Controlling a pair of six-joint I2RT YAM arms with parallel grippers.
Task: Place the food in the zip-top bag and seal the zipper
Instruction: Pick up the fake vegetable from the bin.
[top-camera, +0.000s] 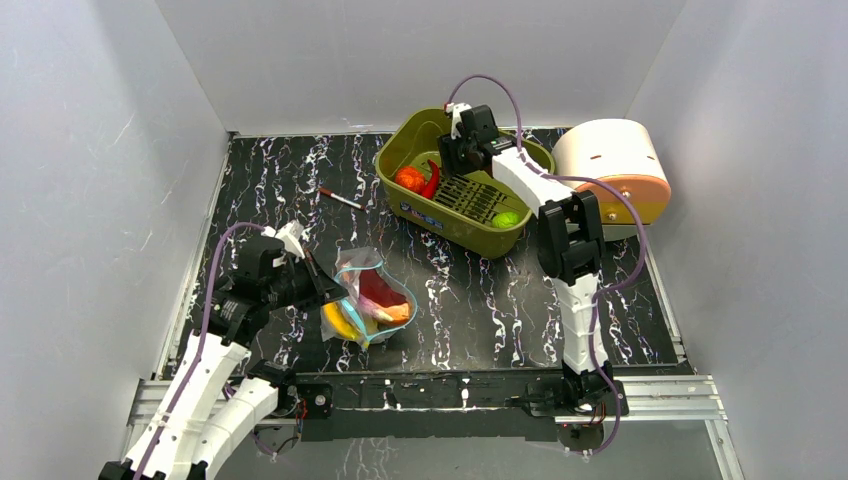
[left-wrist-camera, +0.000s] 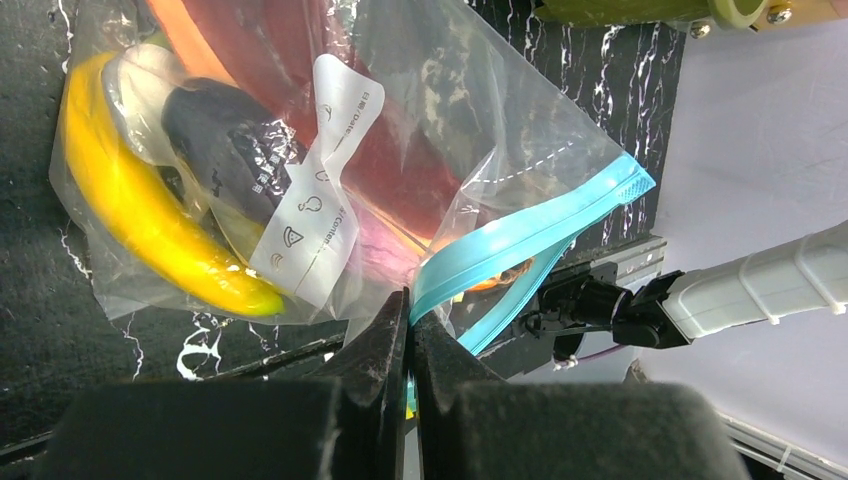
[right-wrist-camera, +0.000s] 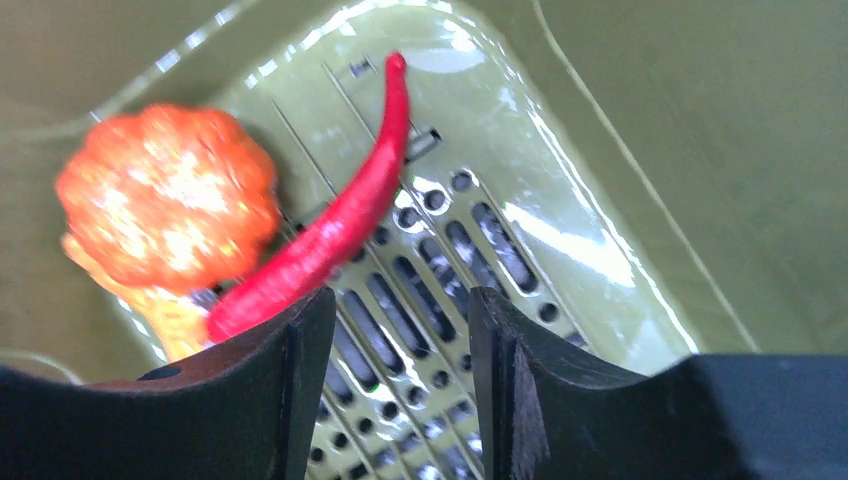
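Observation:
The clear zip-top bag (top-camera: 372, 288) lies on the dark table near the left arm, its mouth open. Inside it I see a yellow banana (left-wrist-camera: 140, 230), a dark eggplant (left-wrist-camera: 215, 135) and red and orange pieces. My left gripper (left-wrist-camera: 410, 310) is shut on the bag's mouth edge, right at the teal-blue zipper (left-wrist-camera: 530, 235). My right gripper (right-wrist-camera: 400, 310) hangs open low inside the olive-green tub (top-camera: 455, 232), with nothing between its fingers. The red chili (right-wrist-camera: 340, 225) lies just off its left finger, next to the red-orange tomato (right-wrist-camera: 165, 195). A green fruit (top-camera: 506, 219) sits at the tub's near right end.
A thin red-tipped stick (top-camera: 340, 198) lies on the table left of the tub. A white and orange cylinder (top-camera: 610, 165) stands at the back right. White walls close in the table on three sides.

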